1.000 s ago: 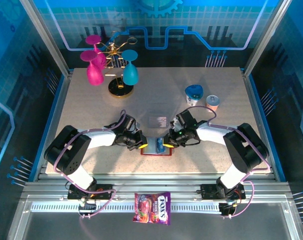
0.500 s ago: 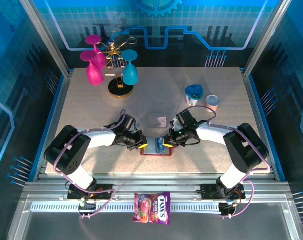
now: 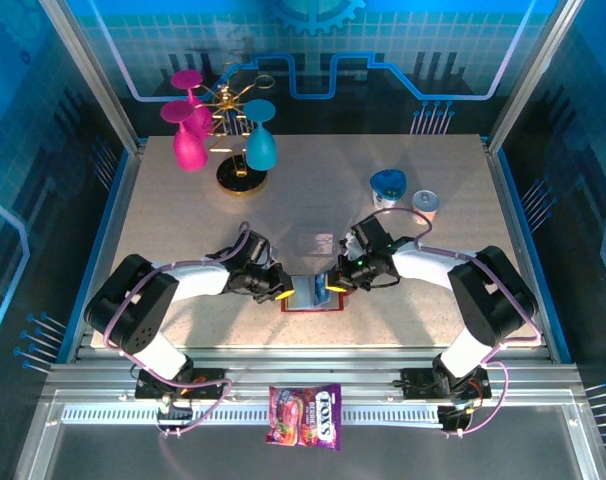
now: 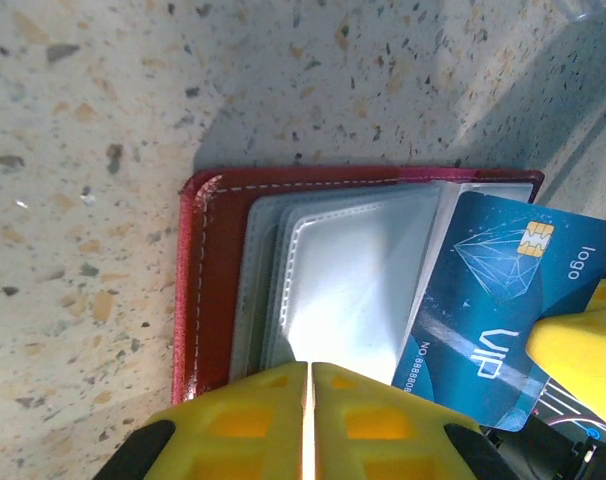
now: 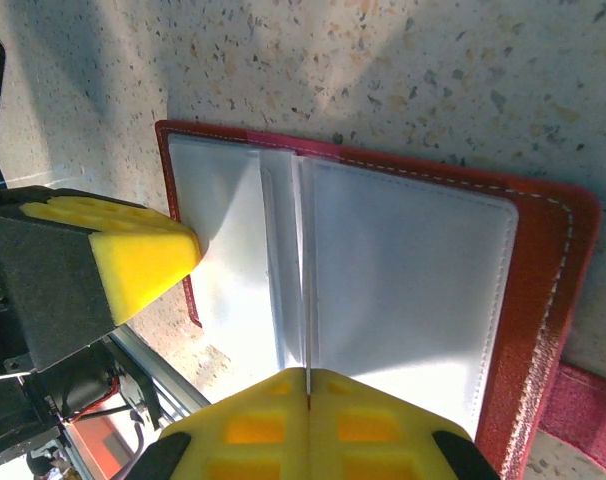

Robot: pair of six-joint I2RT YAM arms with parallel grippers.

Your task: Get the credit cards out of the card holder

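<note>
Right fingers [image 3: 336, 288] shifted, pinching blue card [image 4: 493, 300] over speckled tabletop [image 3: 183, 220], blue-panelled walls [image 3: 403, 30].

The card holder [image 4: 208, 300] is deep red, with pale stitching along its edge and cloudy grey-white plastic sleeves inside. Beside those sleeves, a blue credit card [image 4: 503, 290] bears a pale line-drawn diamond, a gold chip and white lettering. The left gripper [image 4: 309, 400] and right gripper [image 5: 309, 410] have bright yellow pads. Under the card holder, the table [image 4: 83, 120] is beige, flecked with brown and grey.
</note>
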